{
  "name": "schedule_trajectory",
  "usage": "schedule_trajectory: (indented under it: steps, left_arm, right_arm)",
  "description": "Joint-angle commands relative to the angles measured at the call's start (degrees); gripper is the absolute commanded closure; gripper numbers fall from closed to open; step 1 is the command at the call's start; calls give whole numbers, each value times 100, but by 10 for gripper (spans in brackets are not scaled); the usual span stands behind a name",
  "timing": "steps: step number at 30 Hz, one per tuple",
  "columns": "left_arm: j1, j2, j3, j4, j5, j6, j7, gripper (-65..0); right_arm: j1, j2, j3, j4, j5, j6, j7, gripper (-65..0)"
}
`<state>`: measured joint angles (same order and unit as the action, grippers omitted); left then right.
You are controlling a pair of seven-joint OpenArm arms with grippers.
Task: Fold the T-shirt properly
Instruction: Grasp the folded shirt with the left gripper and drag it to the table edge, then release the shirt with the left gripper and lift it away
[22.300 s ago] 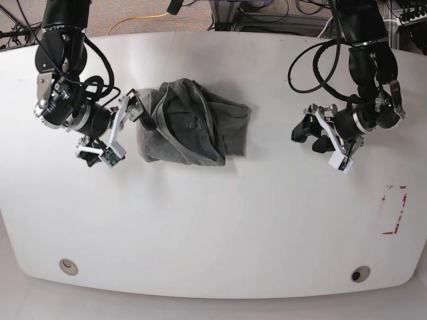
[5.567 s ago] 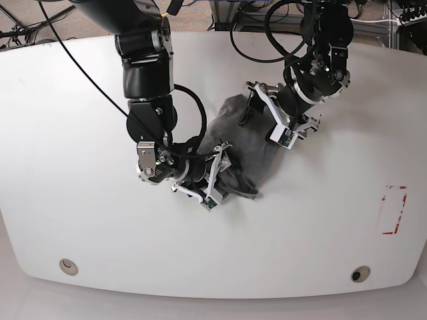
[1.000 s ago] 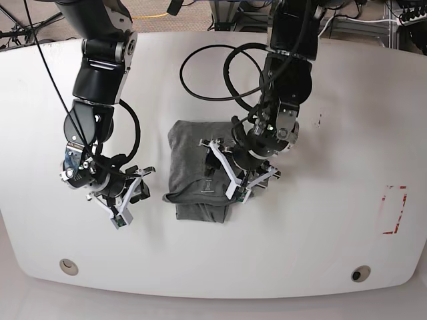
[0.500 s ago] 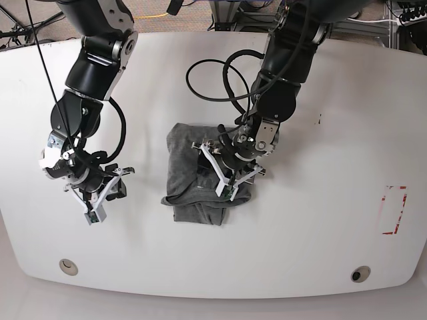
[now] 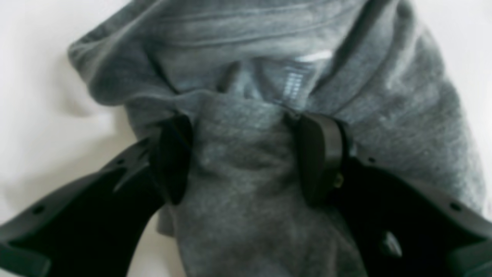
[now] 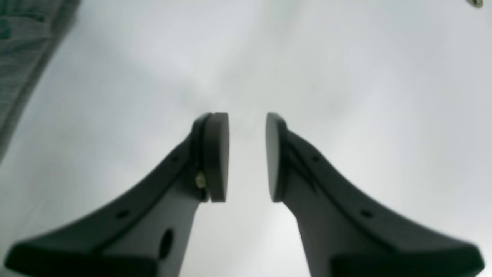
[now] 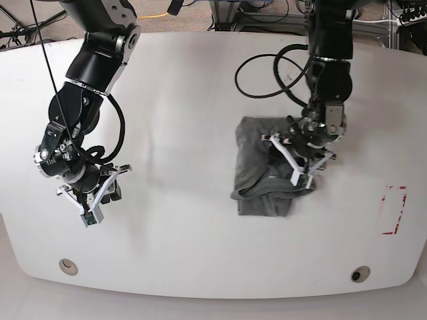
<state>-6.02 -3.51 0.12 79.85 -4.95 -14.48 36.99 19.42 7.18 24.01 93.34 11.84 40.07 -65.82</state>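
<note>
T-shirt (image 7: 263,170) lay as a folded grey bundle right of table centre in the base view, long axis running near-to-far, with a loose flap sticking out at its near-left corner. The left gripper (image 7: 301,159) sat on the bundle's right half, so that arm was the one on the job; the right gripper (image 7: 93,197) was well apart, over bare white table (image 7: 187,253) on that view's left. In the left wrist view the left gripper's jaws stood wide with a ridge of the T-shirt (image 5: 246,161) bunched between the pads (image 5: 319,154). It looked clamped on that fold, though the blur leaves some doubt. The neck label (image 5: 296,82) lay just ahead of the jaws. The right gripper (image 6: 246,156) had a narrow gap between its jaws, nothing in it, only a sliver of shirt at the frame's left edge.

Versus half a second earlier: the bundle and left gripper had shifted together toward the base view's right; the right arm barely moved.
</note>
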Motion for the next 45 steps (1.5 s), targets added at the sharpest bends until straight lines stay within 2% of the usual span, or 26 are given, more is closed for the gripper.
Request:
schedule_trajectory:
  steps: [1, 5, 7, 10, 15, 21, 24, 29, 33, 42, 45]
  left_arm:
    - [88, -295, -333, 327, 183, -227, 402, -397]
    - [272, -832, -913, 617, 192, -701, 701, -397]
    - [387, -1236, -1203, 670, 192, -1009, 824, -397]
    - [519, -1676, -1546, 670, 192, -1255, 868, -397]
    - [747, -2432, -2003, 661, 174, -1730, 859, -397]
    - [765, -2871, -2575, 696, 192, -2504, 894, -397]
    - [747, -3073, -2794, 889, 174, -2552, 1149, -396]
    - [774, -3056, -3085, 1979, 165, -2552, 1764, -396]
    - [756, -2563, -3076, 2349, 201, -2552, 2019, -396]
    - [835, -1816, -2944, 2331, 201, -2552, 1975, -393]
    - [976, -1491, -2953, 2340, 201, -2552, 1615, -392]
  right_arm:
    - [102, 69, 12, 235, 16, -7, 55, -159]
    - [58, 60, 12, 314, 16, -7, 55, -159]
    - [40, 60, 12, 332, 16, -7, 55, -159]
    - [-83, 60, 12, 358, 34, -7, 55, -159]
    - [-311, 78, 12, 543, 491, -7, 55, -159]
    - [-452, 60, 3, 684, 720, -7, 55, -159]
    - [-478, 60, -120, 666, 711, -7, 55, -159]
    - [-575, 86, -287, 675, 720, -7, 55, -155]
    - [-610, 60, -304, 675, 720, -7, 64, -154]
    - [-689, 60, -304, 657, 729, -7, 72, -154]
    - [-777, 60, -304, 657, 729, -7, 134, -154]
